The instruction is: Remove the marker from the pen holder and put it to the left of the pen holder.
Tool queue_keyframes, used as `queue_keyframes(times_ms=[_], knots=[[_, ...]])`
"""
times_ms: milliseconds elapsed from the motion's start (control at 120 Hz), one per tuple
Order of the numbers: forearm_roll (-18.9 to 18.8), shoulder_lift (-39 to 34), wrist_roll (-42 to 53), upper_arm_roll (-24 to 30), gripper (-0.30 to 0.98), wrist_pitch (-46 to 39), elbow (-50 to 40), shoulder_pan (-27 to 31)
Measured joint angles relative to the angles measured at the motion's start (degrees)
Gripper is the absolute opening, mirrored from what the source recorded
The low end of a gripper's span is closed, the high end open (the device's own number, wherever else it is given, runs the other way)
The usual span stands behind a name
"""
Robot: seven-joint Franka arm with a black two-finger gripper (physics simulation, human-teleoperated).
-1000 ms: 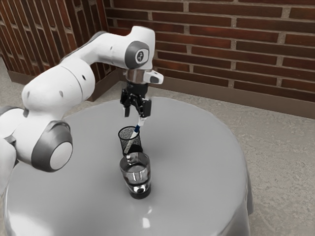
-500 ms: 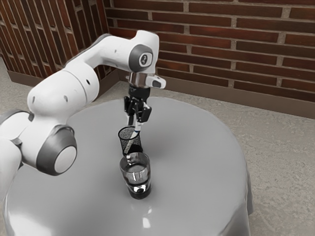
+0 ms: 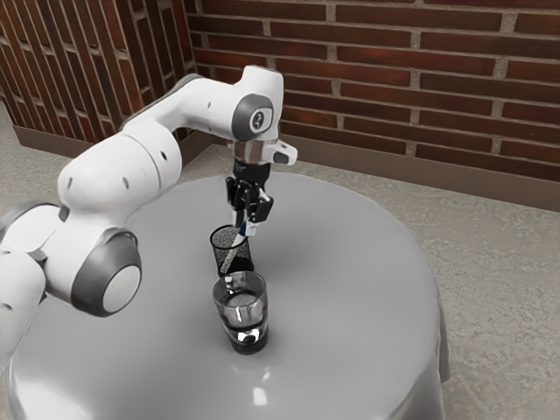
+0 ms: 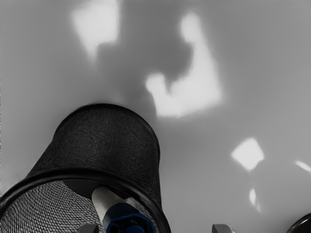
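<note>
Just over the mesh pen holder (image 3: 220, 251), my gripper (image 3: 245, 226) points down with its fingers apart. The white marker (image 3: 232, 257) leans inside the holder, its blue end rising past the rim to the fingertips. Seen from the wrist, the black holder (image 4: 109, 141) surrounds the marker (image 4: 129, 221), whose blue end lies between the two separated fingertips of the gripper (image 4: 155, 228), nearer one of them. Part of the marker is behind the mesh in the exterior view.
A clear glass (image 3: 241, 302) stands close to the pen holder, towards the exterior view's bottom. Both are on a round grey table (image 3: 350, 289). A dark curved rim (image 4: 302, 224) shows at the wrist view's corner.
My hand has come down and shifted towards the exterior view's right, bringing the fingertips to the marker's blue end. The marker, holder and glass have not visibly moved.
</note>
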State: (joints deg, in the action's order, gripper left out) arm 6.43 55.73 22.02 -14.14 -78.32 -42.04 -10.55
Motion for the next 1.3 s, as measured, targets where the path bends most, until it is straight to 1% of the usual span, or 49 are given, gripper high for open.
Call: queue_keyframes(times_ms=[100, 225, 583, 692, 858, 992, 1075, 1183, 1300], knots=[[0.0, 0.2, 0.1, -0.6, 0.18, -0.7, 0.0, 0.0], [0.0, 0.7, 0.1, -0.9, 0.13, -1.8, 0.0, -0.1], [-0.1, 1.5, 0.3, -1.0, 0.08, -4.6, -0.1, 0.0], [-0.1, 1.1, 0.4, -1.3, -0.01, -4.7, -0.2, 0.0], [-0.8, -2.2, 0.5, -2.1, -0.06, -2.7, -0.8, -0.2], [-1.4, -8.9, 0.6, -2.7, -0.08, -1.5, -4.6, -1.2], [-2.9, -14.5, 0.6, -2.9, -0.09, -0.9, -8.5, -2.2], [-5.4, -19.7, 0.8, -3.1, -0.10, 0.6, -10.8, -2.6], [-8.1, -21.4, 0.9, -4.5, -0.10, 3.2, -11.7, -1.9]])
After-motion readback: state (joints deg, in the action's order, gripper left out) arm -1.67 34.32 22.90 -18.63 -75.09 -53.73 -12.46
